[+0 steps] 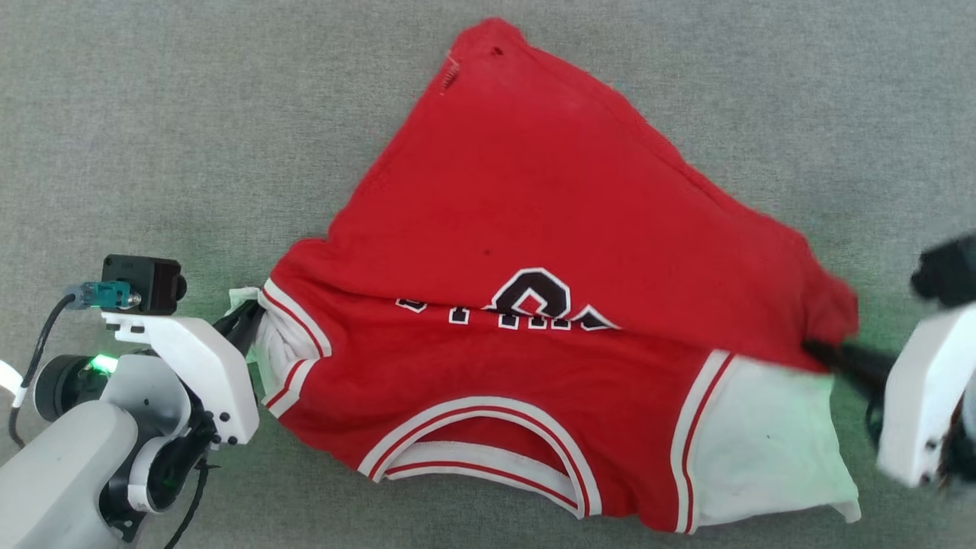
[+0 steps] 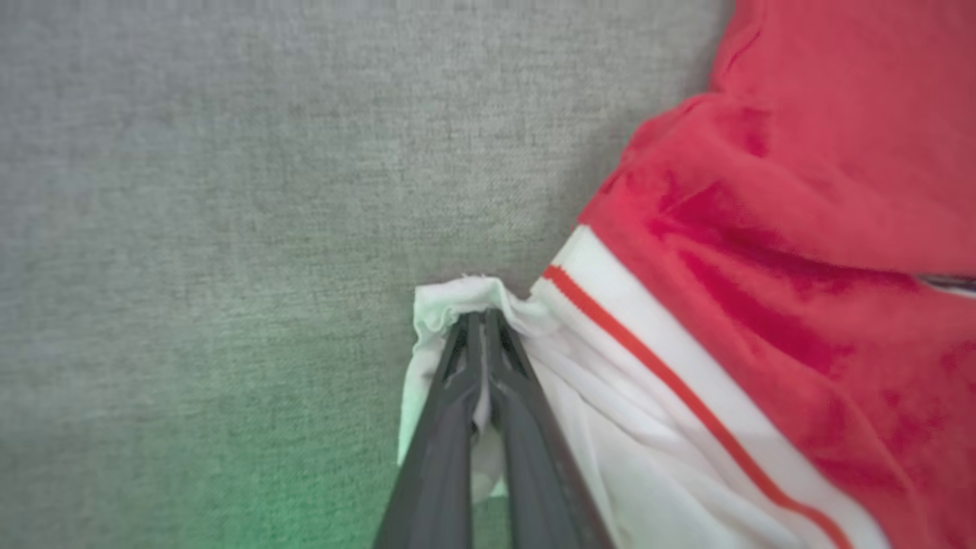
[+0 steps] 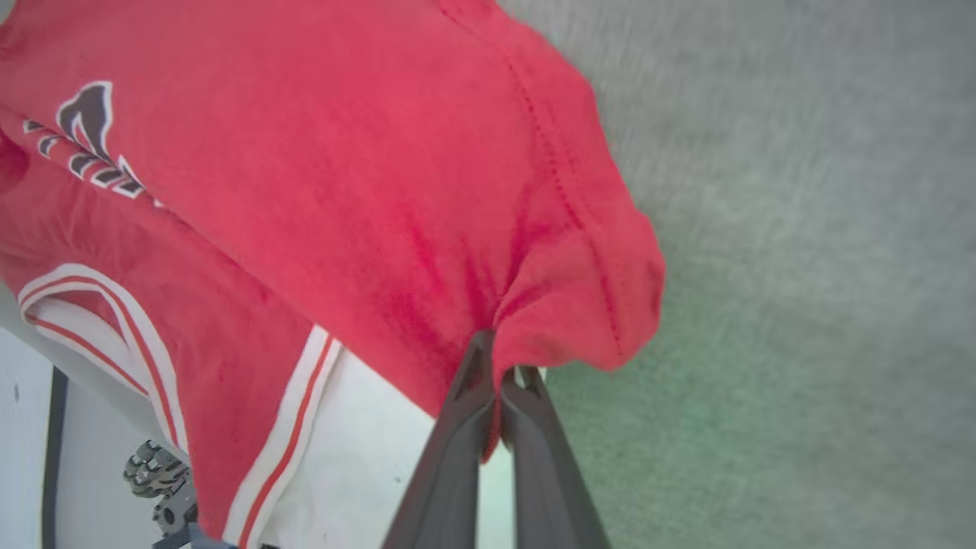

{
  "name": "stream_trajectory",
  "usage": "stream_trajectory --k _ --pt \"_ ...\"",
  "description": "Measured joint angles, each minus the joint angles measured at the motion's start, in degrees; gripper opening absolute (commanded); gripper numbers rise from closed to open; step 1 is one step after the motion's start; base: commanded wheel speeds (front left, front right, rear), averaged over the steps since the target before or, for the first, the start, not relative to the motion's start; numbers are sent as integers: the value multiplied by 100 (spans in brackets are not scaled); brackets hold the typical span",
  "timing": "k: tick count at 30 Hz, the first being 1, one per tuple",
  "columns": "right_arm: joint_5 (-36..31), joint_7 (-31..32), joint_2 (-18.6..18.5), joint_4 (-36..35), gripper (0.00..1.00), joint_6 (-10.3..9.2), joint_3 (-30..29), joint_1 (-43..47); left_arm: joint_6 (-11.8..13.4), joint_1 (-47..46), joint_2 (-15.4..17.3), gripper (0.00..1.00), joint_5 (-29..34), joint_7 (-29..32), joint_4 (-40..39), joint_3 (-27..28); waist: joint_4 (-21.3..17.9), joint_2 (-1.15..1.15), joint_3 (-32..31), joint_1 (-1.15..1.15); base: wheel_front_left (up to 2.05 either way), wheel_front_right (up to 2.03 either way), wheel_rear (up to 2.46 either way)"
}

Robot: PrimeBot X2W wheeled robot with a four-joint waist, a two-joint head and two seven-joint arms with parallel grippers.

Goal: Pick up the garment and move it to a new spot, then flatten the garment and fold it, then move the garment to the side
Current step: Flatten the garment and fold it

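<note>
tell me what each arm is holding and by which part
Both hold the garment. The left gripper has its jaws shut on the white sleeve edge; the right gripper has its jaws shut on a bunched red corner by the other sleeve.

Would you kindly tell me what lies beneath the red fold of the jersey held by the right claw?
A white sleeve emerges from beneath the red fold pinched by the right claw; its upper part is covered, and a black print is partly hidden in the crease.
</note>
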Motion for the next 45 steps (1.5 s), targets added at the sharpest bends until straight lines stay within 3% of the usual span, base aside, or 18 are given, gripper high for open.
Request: stream_trajectory --k 6,7,8,9,10,14,23,28,35,45 --pt "-303 -722 456 375 0 -1 -14 705 7 -49 -36 0 7 14 -23 -13 26 0 3 0 0 0 0" --pt "-367 -945 456 504 20 0 40 722 7 -59 -53 0 7 14 -14 -14 33 0 -6 0 0 0 0" --pt "-404 -1147 487 684 34 3 48 725 4 -59 -69 0 7 11 1 -14 36 0 -17 0 0 0 0" --pt "-444 -1332 485 815 73 5 101 723 -1 -59 -83 0 7 -4 23 -18 38 0 -31 0 0 0 0" --pt "-538 -1490 436 911 100 21 160 714 -4 -59 -97 0 7 -7 41 -19 41 0 -48 0 0 0 0" --pt "-399 -1767 417 898 100 25 218 677 -37 -5 -116 0 -11 -78 91 -22 49 0 -138 0 0 0 0" --pt "-427 -1614 287 -677 100 -1 -320 594 -102 159 -231 0 -43 -208 44 -96 223 0 -297 0 0 0 0" --pt "-646 -1652 70 -883 100 0 -167 -96 -174 143 -386 0 -26 -214 73 -187 433 0 -310 0 0 0 0" --pt "-647 -1909 -305 -13 100 -1 532 -1471 -372 -80 -750 0 99 -241 235 -397 903 -1 -246 0 0 0 0" --pt "-475 -1920 -777 2205 100 -1 1614 -3323 -860 -548 -1513 0 277 -281 789 -758 1844 -1 -72 0 0 0 0"
